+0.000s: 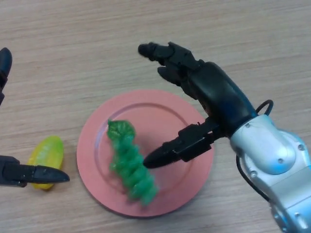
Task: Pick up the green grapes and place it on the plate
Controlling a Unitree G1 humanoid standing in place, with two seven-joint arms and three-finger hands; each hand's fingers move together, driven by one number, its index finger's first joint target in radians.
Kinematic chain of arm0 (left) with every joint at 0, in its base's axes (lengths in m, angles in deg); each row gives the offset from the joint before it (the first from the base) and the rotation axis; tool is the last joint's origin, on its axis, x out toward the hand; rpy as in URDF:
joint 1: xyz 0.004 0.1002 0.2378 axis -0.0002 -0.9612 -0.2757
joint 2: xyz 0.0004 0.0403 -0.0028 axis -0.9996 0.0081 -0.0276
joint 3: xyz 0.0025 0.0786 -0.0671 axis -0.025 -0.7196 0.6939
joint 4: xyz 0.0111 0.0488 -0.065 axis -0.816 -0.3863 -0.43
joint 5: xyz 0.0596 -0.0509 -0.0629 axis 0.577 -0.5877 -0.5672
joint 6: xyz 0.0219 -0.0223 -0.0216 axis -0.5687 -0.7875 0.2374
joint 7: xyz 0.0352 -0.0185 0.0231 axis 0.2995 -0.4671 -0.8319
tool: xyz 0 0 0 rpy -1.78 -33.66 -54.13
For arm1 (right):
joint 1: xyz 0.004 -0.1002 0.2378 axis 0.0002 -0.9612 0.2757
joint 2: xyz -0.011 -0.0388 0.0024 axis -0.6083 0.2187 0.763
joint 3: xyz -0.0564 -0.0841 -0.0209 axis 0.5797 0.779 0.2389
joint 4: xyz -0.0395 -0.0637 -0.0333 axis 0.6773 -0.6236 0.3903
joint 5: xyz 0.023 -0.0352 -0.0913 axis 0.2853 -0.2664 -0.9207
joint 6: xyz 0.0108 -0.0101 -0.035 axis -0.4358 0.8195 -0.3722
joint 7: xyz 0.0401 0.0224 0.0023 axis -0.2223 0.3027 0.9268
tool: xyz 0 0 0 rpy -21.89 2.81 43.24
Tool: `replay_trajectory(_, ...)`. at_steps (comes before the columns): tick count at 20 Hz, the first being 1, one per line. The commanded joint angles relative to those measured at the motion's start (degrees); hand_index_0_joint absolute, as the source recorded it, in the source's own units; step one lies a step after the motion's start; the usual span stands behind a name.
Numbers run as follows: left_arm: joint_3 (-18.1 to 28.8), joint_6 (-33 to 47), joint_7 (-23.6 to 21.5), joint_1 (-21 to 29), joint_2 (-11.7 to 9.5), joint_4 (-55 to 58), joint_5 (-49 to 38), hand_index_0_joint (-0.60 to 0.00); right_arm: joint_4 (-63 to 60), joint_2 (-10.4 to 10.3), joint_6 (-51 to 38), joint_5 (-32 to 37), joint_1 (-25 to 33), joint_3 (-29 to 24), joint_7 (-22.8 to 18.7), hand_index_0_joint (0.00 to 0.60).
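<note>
The green grapes (131, 162) lie on the pink plate (160, 109), left of its middle, running from upper left to lower right. My right hand (209, 92) hovers over the plate's right side, open and empty. Its thumb (170, 150) points left toward the grapes, and its fingers (165, 53) stretch past the plate's far rim. My left hand (29, 174) shows at the left edge, its fingers straight, beside the yellow fruit.
A yellow-green fruit (46, 158) lies on the wooden table (73, 48) left of the plate, partly under my left hand.
</note>
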State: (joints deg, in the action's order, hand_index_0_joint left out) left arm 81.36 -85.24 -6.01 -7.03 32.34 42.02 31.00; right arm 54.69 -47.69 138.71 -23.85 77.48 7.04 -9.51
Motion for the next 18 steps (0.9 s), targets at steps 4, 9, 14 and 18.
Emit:
replay_trajectory(4,3.58,5.16,-1.36,1.88,-3.19,3.43,0.63,0.0,10.07,-0.49,-8.16,4.92,-3.83,-14.92,-0.61,0.0)
replay_trajectory(9,2.19,6.18,-1.23,0.88,-1.76,4.21,1.73,0.0,14.34,-0.28,-14.75,13.17,-10.97,-20.57,-2.9,0.0)
replay_trajectory(14,1.58,4.9,-1.09,1.18,-2.11,5.3,1.47,0.0,15.92,1.87,-15.08,16.06,-12.3,-21.03,-5.55,0.0)
replay_trajectory(18,2.06,3.29,-1.06,1.64,-2.5,6.88,1.23,0.0,17.18,1.2,-14.7,16.32,-12.59,-20.75,-6.15,0.0)
